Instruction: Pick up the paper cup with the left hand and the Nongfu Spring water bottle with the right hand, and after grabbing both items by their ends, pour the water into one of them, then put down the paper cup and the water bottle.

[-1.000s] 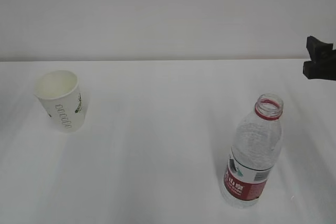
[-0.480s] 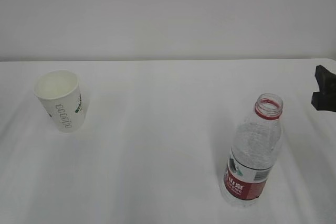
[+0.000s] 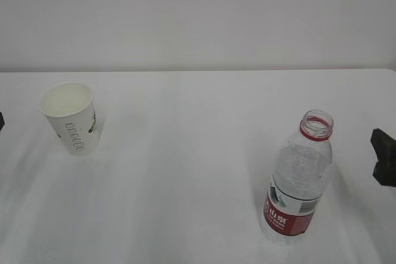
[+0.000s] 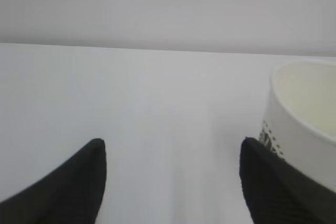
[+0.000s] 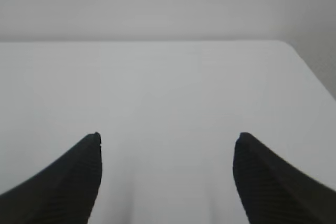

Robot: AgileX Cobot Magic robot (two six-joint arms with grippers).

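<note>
Nearest to the exterior camera stands the Nongfu Spring water bottle (image 3: pixel 299 180), upright on the white table (image 3: pixel 185 183), in the right front part of the view. It is clear and ribbed, with a red label low on its body and a red ring at the neck; the mouth has no cap. Nothing touches it.

A little farther back, at the right edge of the exterior view, only a small black part of the right hand (image 3: pixel 385 164) shows — it is beside the bottle but apart from it. In the right wrist view this gripper (image 5: pixel 167 179) has its two black ribbed fingers (image 5: pixel 68 182) spread wide, with only bare table between them. It holds nothing.

Farther back on the left side stands the paper cup (image 3: pixel 72 117), white with dark green letters on its side and a cream-white inside. It is upright with the open mouth up, and it is well apart from the bottle. I cannot tell if there is water inside the cup.

At the left edge of the exterior view a very small dark piece is visible near the cup, too small to name with certainty. In the left wrist view the left hand (image 4: pixel 170 182) is also wide open. The cup (image 4: pixel 302 124) is just behind its right-side finger (image 4: pixel 273 187) and not between the two fingers — whether they touch I cannot tell.

Behind the table rises a plain pale wall (image 3: pixel 198 17).
</note>
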